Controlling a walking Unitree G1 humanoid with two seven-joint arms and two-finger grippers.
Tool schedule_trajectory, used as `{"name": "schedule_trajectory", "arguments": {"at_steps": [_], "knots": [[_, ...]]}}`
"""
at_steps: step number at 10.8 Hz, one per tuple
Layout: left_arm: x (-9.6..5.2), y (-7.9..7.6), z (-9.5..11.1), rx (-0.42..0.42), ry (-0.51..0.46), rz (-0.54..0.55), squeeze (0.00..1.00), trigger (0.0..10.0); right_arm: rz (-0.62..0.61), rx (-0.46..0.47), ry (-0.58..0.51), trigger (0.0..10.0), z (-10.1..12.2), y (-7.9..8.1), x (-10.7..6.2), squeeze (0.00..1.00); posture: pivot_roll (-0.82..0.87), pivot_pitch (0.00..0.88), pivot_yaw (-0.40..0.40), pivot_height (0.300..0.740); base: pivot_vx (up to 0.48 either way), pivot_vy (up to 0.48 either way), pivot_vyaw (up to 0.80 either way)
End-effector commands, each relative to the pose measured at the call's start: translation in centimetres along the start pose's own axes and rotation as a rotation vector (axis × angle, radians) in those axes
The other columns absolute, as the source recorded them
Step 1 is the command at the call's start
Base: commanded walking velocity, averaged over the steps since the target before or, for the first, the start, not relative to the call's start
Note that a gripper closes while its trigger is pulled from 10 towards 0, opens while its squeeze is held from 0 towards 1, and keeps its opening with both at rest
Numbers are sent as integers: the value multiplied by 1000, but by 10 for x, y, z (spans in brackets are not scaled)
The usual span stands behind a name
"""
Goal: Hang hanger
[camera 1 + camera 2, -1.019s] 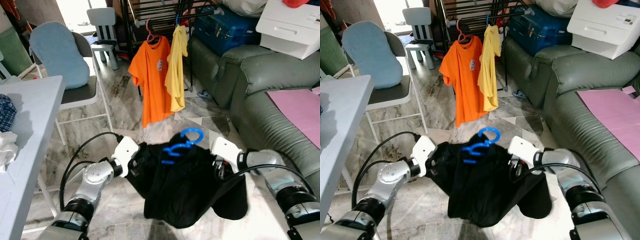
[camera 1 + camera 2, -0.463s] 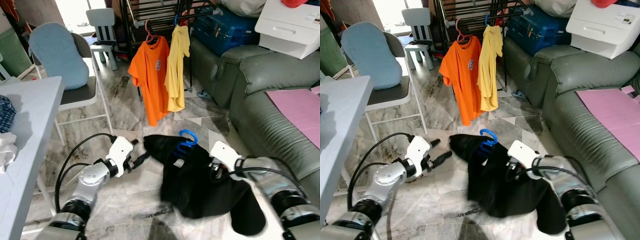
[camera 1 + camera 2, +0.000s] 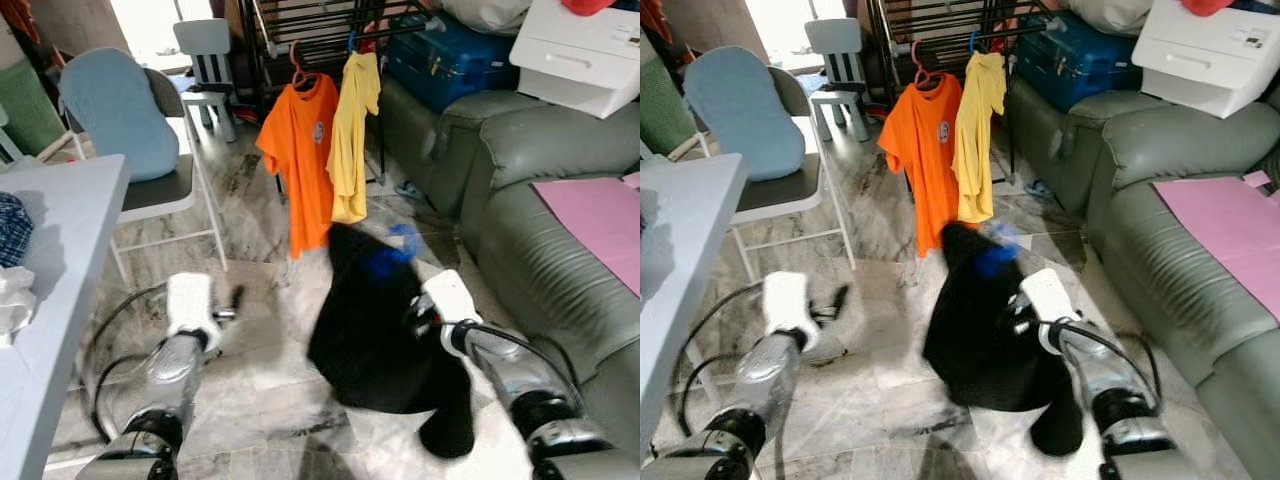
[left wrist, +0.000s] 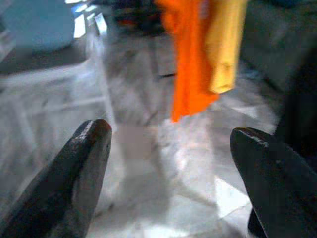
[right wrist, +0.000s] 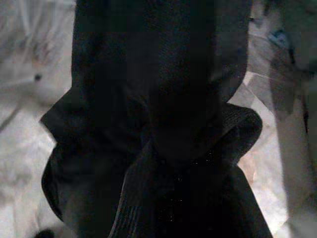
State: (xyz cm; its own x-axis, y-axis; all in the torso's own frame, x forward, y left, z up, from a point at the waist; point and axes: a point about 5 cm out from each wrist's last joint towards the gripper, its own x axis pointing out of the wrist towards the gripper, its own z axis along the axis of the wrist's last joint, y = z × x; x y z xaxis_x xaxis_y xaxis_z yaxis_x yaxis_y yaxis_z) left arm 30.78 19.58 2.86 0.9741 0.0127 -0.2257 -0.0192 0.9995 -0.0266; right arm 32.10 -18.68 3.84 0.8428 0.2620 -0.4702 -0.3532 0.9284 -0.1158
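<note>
Hanger (image 3: 392,252), blue, blurred, sits mid-frame in the left eye view, poking out the top of a black garment (image 3: 375,325) that droops toward the marble floor (image 3: 270,380). Weight hangs from the right side only, so right gripper (image 3: 420,318) looks to be carrying it; its fingers are buried in dark cloth in the right wrist view, so clamped or not: cannot tell. Likely held high to keep the hook free for the rail.

Left gripper (image 4: 171,144) is empty, fingers spread wide, pointing at bare floor lower left, apart from the cloth. Probably standing clear so the garment swings free.

Clothes rack (image 3: 330,20) is upper centre, already carrying an orange shirt (image 3: 300,150) and a yellow shirt (image 3: 352,135). Hook sits below the rail, just right of the yellow shirt's hem. Not hung yet; a lift toward the rail is what remains.

Green sofa (image 3: 540,200) right, grey chair (image 3: 150,150) upper left.
</note>
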Motion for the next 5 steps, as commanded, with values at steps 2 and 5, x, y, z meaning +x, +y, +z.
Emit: {"name": "schedule_trajectory", "arguments": {"at_steps": [2, 5], "knots": [[-3, -3, -9, -40, 43, 21, 1000, 10000, -123, 95, -73, 0, 12, 5, 3, 0, -161, 0, 94, 740, 0, 0, 0], [-8, -15, -11, -40, -5, -10, 0, 10000, -261, 225, -72, 10000, 3, 18, 2, 0, -148, 0, 83, 740, 0, 0, 0]]}}
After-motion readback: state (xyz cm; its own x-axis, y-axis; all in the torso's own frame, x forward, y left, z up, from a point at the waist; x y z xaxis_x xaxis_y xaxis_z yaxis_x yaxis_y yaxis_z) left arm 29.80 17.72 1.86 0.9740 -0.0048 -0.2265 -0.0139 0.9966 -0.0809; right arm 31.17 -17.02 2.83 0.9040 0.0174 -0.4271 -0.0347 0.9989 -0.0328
